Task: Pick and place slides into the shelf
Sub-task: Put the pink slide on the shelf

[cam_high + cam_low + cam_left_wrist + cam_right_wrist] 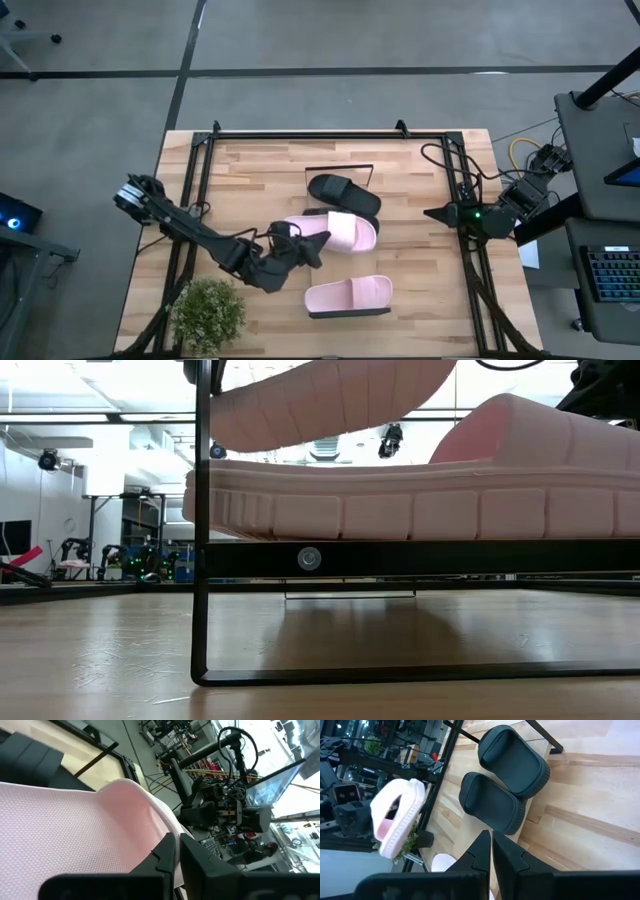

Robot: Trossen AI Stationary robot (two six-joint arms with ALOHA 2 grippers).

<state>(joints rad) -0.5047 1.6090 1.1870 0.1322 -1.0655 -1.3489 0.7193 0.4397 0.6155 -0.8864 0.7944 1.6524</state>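
My left gripper (318,243) is shut on one pale pink slide (340,232) over the middle of the table; in the low view this slide (330,400) hangs in the air. The second pink slide (350,293) rests sole-down on the shelf (450,557) at its near end. Two black slides (345,192) lie side by side on the shelf's far end, beside its wire frame (340,168). My right gripper (435,213) waits shut at the table's right side, touching nothing, and points toward the black slides (502,780). My left gripper holds the pink slide near its left end (150,835), coming roughly level from the table's left and near side. Its own fingers (165,852) hide the exact place of contact. The slide is lifted clear and tilted above the pink slide that rests on the shelf.
A small potted plant (208,315) stands at the table's near-left corner, close to my left arm. Black frame rails (465,200) run along the table's left, right and far sides. A desk with equipment stands beyond the table's right edge.
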